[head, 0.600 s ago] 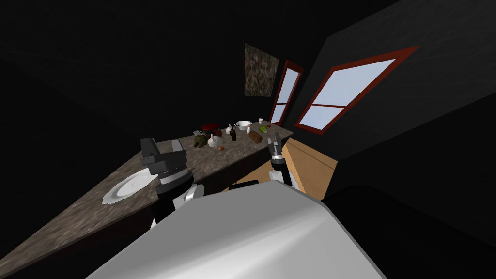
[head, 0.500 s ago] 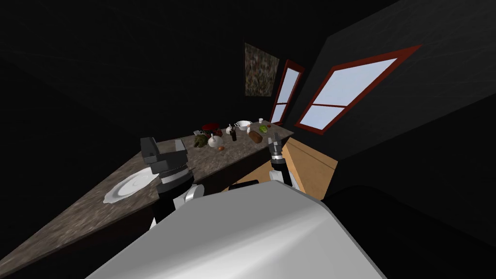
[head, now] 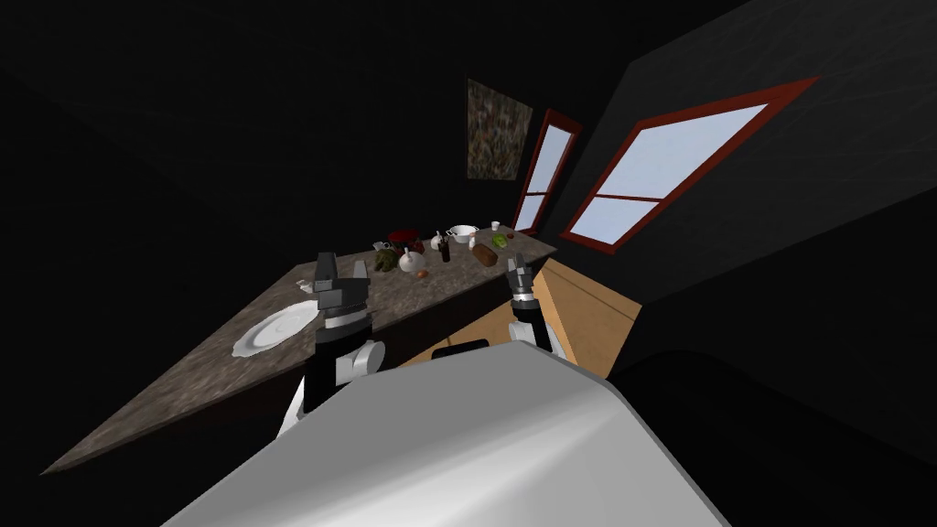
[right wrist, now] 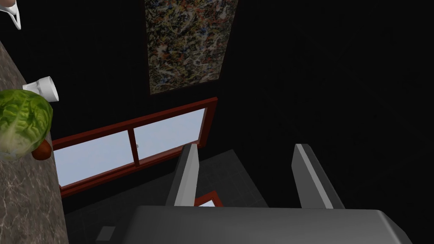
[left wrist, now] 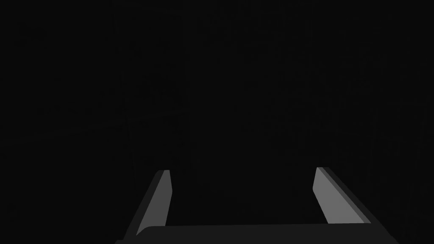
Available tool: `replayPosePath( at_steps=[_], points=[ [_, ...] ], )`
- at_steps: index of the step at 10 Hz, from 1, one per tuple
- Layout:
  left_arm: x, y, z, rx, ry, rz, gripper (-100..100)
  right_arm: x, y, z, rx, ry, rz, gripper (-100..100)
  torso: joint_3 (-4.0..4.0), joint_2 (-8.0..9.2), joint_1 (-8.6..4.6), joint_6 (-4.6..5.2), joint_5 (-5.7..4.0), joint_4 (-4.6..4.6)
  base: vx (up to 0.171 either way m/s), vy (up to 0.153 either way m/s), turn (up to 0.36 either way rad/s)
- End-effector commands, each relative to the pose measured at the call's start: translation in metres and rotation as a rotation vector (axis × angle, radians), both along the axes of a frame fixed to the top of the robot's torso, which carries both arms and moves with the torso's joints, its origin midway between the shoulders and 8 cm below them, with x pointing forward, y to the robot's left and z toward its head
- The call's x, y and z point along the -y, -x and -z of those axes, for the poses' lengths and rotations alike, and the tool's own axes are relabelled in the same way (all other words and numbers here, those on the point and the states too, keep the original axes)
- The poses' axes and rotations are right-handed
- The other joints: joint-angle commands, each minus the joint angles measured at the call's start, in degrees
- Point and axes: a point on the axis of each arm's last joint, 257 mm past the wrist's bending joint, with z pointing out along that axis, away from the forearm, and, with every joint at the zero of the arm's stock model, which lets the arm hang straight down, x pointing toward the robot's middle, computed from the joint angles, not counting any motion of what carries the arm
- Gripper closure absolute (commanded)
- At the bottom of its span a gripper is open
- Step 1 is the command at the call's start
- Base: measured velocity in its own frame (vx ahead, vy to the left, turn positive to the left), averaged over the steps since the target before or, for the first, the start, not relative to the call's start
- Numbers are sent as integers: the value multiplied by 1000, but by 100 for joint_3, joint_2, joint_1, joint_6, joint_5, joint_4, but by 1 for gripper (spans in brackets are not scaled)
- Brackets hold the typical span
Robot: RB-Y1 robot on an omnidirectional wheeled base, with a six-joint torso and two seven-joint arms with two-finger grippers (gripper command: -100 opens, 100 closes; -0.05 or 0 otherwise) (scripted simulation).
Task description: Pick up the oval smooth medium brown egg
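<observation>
The brown egg (head: pixel 422 274) lies small on the speckled stone counter (head: pixel 174 393), just in front of a white round pot (head: pixel 409 264). My left gripper (head: pixel 341 270) is raised over the counter's near edge, between the white plate and the egg and well short of the egg. Its fingers stand open against darkness in the left wrist view (left wrist: pixel 241 169). My right gripper (head: pixel 519 265) hangs off the counter's right end, open and holding nothing (right wrist: pixel 246 146).
A white plate (head: pixel 273 329) lies on the counter beside my left arm. Past the egg stand a dark bottle (head: pixel 446 252), a brown loaf (head: pixel 484 254), a lettuce (head: pixel 499 241) (right wrist: pixel 21 123), a white bowl (head: pixel 463 232) and a green heap (head: pixel 384 262). Windows lie beyond.
My view has shifted slightly along the counter. My left hand has swung right and turned, so its fingers now point up into the dark. The right arm holds still.
</observation>
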Motion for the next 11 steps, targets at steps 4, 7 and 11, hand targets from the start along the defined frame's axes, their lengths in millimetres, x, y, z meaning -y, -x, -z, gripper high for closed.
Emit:
replayPosePath(
  at_steps=[4, 7, 11],
  points=[
    [7, -40, 28, -105, -40, 27, -100, 0, 0, 0, 0, 0, 0, 0, -12, -23, -8, 0, -1, -4, -73, 16, 33],
    [9, -69, 48, -177, -67, 37, -100, 0, 0, 0, 0, 0, 0, 0, -12, -21, -7, 0, -1, -5, -88, 16, 52],
    [10, -108, 72, -277, -90, 43, -100, 0, 0, 0, 0, 0, 0, 0, -10, -20, -8, 0, -1, -4, -88, 8, 36]
  ],
)
